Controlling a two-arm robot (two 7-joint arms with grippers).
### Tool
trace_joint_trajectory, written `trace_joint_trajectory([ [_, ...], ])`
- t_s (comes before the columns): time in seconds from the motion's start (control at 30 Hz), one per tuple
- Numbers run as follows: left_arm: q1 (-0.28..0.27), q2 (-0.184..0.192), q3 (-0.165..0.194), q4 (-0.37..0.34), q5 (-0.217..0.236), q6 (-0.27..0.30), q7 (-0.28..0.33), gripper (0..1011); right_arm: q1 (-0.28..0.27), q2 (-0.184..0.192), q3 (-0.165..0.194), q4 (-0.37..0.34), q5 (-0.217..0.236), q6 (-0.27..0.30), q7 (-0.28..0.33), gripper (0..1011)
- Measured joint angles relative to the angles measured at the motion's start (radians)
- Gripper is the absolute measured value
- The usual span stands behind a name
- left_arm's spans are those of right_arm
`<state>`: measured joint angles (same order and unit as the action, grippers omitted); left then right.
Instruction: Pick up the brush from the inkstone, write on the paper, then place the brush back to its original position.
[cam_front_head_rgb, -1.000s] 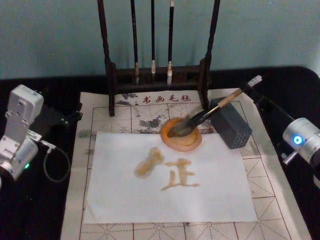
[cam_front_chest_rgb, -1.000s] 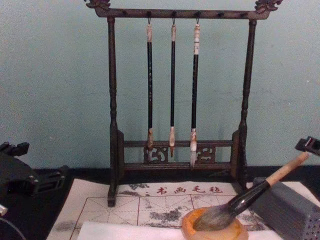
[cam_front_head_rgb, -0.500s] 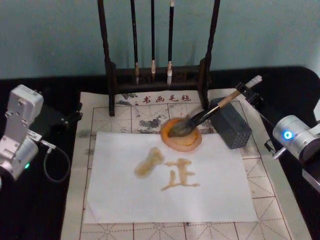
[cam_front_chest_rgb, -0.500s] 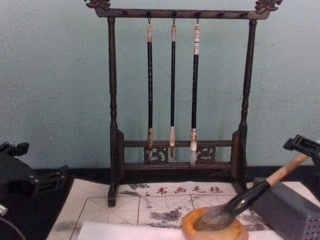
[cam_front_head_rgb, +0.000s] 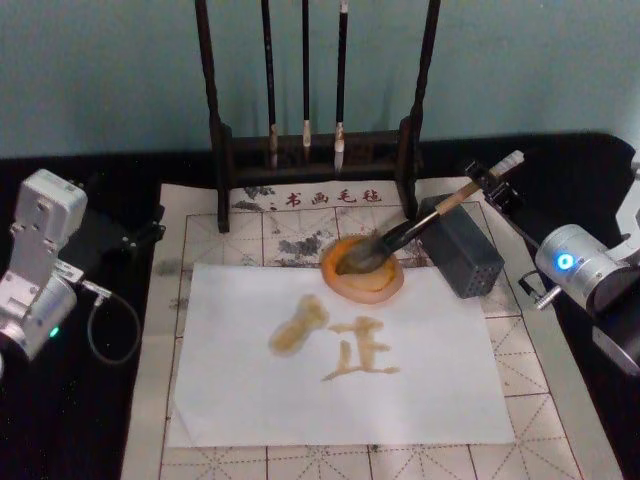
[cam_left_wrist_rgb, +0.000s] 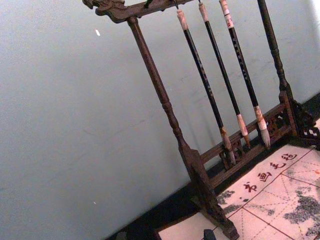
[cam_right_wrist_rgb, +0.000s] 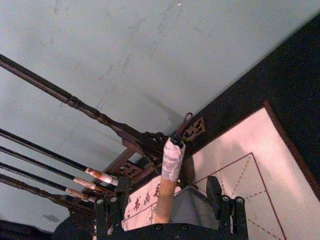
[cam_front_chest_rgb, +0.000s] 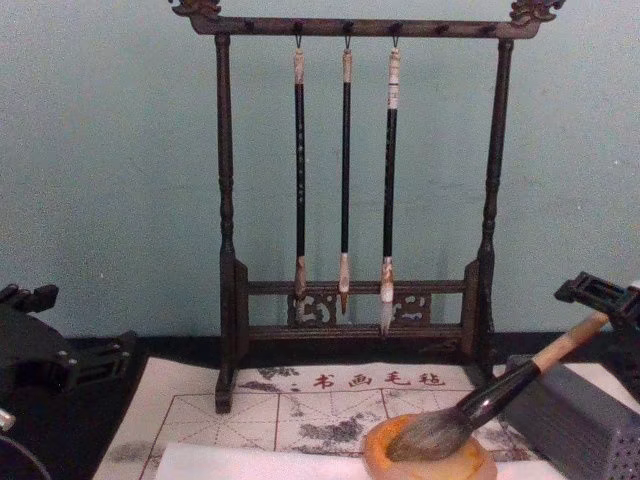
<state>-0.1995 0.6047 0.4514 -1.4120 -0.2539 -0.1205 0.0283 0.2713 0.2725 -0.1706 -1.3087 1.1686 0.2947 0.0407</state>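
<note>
Resting with its bristles in the inkstone (cam_front_head_rgb: 390, 288), the brush (cam_front_head_rgb: 408, 233) is seen with its white-wrapped end between the right gripper's (cam_right_wrist_rgb: 167, 202) jaws, which are spread wide and seemingly not touching it. The left gripper (cam_front_head_rgb: 118, 232) is parked beside the mat (cam_front_head_rgb: 190, 232).

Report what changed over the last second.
The right tool shifted toward the robot's left, and its open jaws straddle the end of the brush handle. Nothing was visibly gripped or let go. The brush, inkstone, paper and left tool stayed where they were.
</note>
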Motion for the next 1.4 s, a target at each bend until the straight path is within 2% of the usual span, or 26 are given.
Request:
trace_joint_trajectory([
  [0.47, 0.0, 0.0, 0.0, 0.0, 0.0, 0.0, 0.0, 1001, 0.064, 0.005, -0.04, 0.078, 0.025, -0.018, 0.032, 1002],
  [0.93, 0.0, 0.0, 0.0, 0.0, 0.0, 0.0, 0.0, 1001, 0.066, 0.023, -0.074, 0.07, 0.051, -0.03, 0.039, 1002],
  [1.4, 0.0, 0.0, 0.0, 0.0, 0.0, 0.0, 0.0, 1001, 0.076, 0.038, -0.098, 0.086, 0.069, -0.074, 0.034, 1000],
])
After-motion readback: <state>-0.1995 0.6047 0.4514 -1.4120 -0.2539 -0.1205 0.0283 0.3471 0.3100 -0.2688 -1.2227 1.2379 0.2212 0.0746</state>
